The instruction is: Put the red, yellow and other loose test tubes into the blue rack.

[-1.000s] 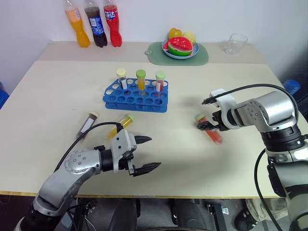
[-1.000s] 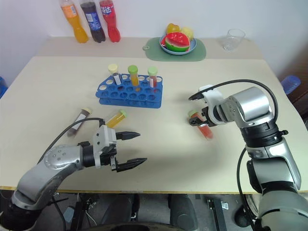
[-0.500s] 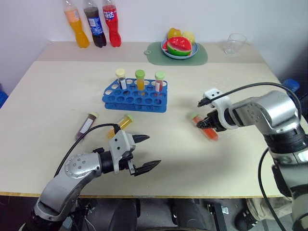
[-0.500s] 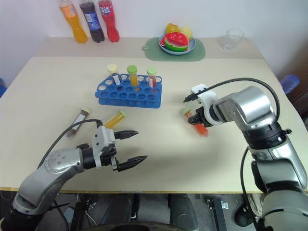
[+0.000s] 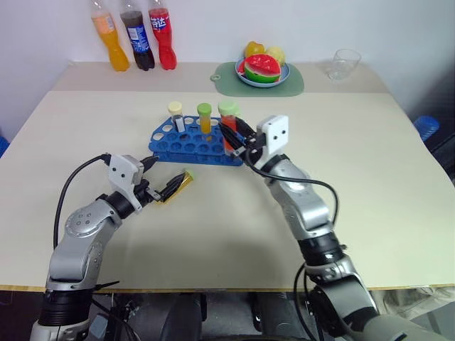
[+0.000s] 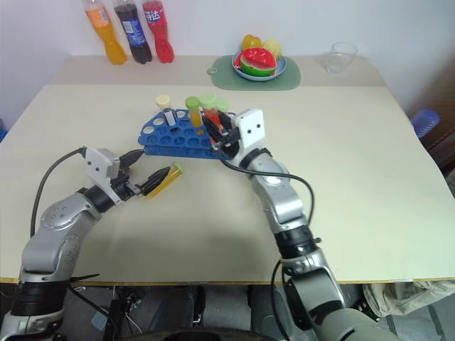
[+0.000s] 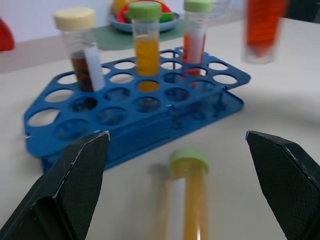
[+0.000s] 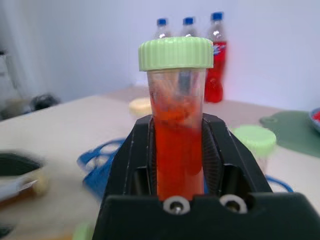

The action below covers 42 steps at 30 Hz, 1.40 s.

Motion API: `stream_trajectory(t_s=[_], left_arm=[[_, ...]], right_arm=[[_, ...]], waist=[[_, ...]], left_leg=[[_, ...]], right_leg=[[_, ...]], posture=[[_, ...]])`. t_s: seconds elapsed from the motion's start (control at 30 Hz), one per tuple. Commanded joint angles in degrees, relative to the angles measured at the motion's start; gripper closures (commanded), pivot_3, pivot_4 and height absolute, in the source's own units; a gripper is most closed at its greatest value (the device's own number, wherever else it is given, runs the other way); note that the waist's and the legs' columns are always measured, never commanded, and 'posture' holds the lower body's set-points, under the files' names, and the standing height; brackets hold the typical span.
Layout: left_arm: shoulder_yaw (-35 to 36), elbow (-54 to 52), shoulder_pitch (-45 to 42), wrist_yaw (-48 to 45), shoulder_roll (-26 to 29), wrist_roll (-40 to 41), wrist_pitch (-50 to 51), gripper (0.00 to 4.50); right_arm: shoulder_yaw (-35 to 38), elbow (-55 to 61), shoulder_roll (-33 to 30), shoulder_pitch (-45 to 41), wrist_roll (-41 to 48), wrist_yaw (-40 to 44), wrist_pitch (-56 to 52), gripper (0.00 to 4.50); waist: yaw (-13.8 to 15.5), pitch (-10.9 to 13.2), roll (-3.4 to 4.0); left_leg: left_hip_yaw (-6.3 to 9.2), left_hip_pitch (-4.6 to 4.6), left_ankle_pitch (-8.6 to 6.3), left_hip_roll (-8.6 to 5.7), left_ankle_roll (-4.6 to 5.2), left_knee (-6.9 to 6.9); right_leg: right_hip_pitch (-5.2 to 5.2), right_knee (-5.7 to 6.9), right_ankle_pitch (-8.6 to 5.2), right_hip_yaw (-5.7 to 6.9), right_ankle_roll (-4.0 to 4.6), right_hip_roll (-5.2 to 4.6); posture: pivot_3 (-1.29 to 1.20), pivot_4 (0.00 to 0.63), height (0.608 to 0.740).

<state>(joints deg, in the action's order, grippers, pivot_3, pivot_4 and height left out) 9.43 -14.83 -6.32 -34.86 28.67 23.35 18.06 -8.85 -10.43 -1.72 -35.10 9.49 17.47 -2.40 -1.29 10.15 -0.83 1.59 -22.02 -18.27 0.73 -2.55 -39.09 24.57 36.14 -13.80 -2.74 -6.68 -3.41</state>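
1. Right gripper (image 5: 232, 135) is clamped on the red tube (image 8: 177, 145); the tube stands upright between the two black fingers (image 8: 131, 160), its pale green cap (image 8: 175, 53) above them.
2. Taking the blue rack (image 5: 186, 148) as the landmark, that gripper and its red tube hang over the rack's right end, just above the holes.
3. Left gripper (image 7: 177, 190) has its jaws spread wide and grips nothing; it sits on the near side of the rack, pointing toward it.
4. Yellow tube (image 5: 177, 186) lies on its side on the table (image 5: 370, 170) just in front of the rack, its yellow-green cap (image 7: 189, 159) toward the rack. In the left wrist view it lies between the spread left fingers (image 7: 65, 190), touching neither.
5. Three capped tubes already stand upright along the rack's far row: a cream-capped dark one (image 5: 176, 116) at the left, an orange-yellow one with a green cap (image 5: 205, 117) in the middle, and a red one with a pale green cap (image 7: 196, 27) at the right.
6. I cannot find the dark purple-brown loose tube near the rack.
7. Well beyond the rack, three soda bottles (image 5: 135, 35) stand at the far left of the table, a fruit plate (image 5: 262, 71) rests on a green mat (image 5: 293, 82), and a clear cup (image 5: 344, 64) stands at the far right.
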Motion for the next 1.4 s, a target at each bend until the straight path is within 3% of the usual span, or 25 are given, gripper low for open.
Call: stream_trajectory(t_s=[0.03, 0.37, 0.87, 1.27, 1.3, 1.4], left_arm=[[1.48, -3.01, 1.48, -0.39, 0.28, 1.37, -0.29, 0.00], [1.73, -5.47, 3.67, 0.86, 0.06, 1.72, 0.34, 0.00], [0.67, -7.36, 4.66, 1.98, -1.06, 1.78, 1.24, 0.00], [1.10, -8.54, 5.55, 3.00, -1.09, 1.87, 2.04, 0.00], [1.27, -8.49, 5.36, 3.51, -1.18, 1.80, 2.28, 0.00], [2.02, -8.67, 3.81, 5.67, -0.61, 1.42, 4.57, 0.00]], right_arm=[[1.10, -6.11, 1.38, -2.19, -2.96, -1.92, 7.85, 3.76], [3.44, -18.54, 3.37, -5.60, -5.71, -5.80, 12.84, 3.76], [2.24, -21.91, 6.71, -6.66, -5.57, -0.46, 14.63, 3.76], [3.83, -25.25, 6.79, -7.44, -5.55, -0.96, 15.70, 3.76], [3.92, -24.82, 6.78, -7.13, -5.11, -0.20, 15.66, 2.67], [4.04, -21.07, 6.52, -6.14, -4.86, 0.51, 17.27, 1.32]], waist=[[0.02, 0.00, 0.01], [-1.07, 0.01, 0.03], [-1.45, 0.00, 0.05], [-2.51, 0.00, 0.06], [-2.55, 0.00, 0.06], [-2.61, 0.01, 0.06]], left_leg=[[-0.01, 0.00, 0.00, 0.00, 0.00, 0.00], [0.02, 0.03, 0.03, 0.01, -0.04, 0.00], [0.03, 0.09, 0.03, 0.02, -0.04, 0.01], [0.05, 0.09, 0.03, 0.01, -0.06, 0.03], [0.05, 0.09, 0.03, 0.01, -0.06, 0.02], [0.07, 0.09, 0.03, 0.01, -0.05, 0.03]], right_leg=[[0.00, -0.01, 0.00, 0.00, 0.00, -0.01], [0.01, 0.08, 0.00, 0.01, 0.01, -0.01], [0.00, 0.12, 0.00, -0.01, 0.01, -0.01], [-0.01, 0.14, 0.00, -0.01, 0.01, -0.01], [-0.01, 0.14, 0.00, -0.01, 0.01, -0.02], [-0.01, 0.14, 0.00, -0.01, 0.01, -0.01]], posture=[[0.00, 0.150, 0.734], [0.00, 0.150, 0.734], [0.00, 0.150, 0.734], [0.00, 0.150, 0.734], [0.00, 0.150, 0.734], [0.00, 0.150, 0.734]])
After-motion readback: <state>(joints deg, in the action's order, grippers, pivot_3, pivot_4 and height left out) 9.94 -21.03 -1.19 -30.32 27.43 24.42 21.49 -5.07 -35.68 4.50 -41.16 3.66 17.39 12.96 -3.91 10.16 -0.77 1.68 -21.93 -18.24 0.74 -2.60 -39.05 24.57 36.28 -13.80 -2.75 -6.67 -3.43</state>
